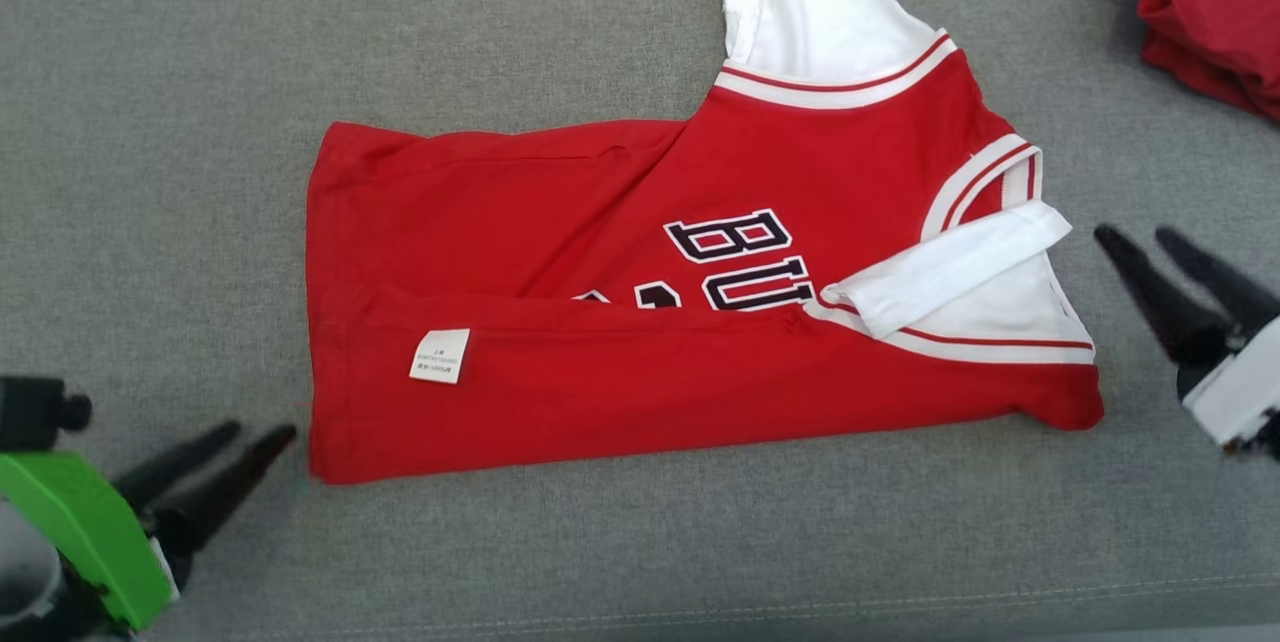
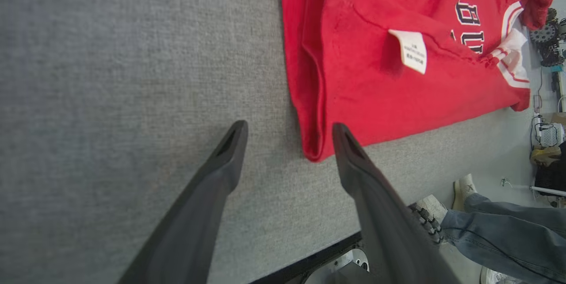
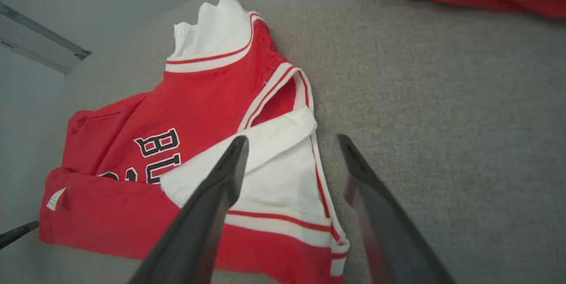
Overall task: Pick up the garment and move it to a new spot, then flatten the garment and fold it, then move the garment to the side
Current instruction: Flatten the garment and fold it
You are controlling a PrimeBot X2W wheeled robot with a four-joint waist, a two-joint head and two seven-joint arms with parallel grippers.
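It looks like a robotics lab: a grey cloth-covered worktable, cabled equipment on a pale floor, and a person's leg in jeans.

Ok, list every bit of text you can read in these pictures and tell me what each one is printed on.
"BU": black, white-outlined lettering on the chest of the garment; the folded-over flap covers the rest of the word.
Unreadable: the partial characters beside it at the fold edge are mostly covered.
Unreadable: the care label on the folded-over flap carries printed lines that are too small to make out.
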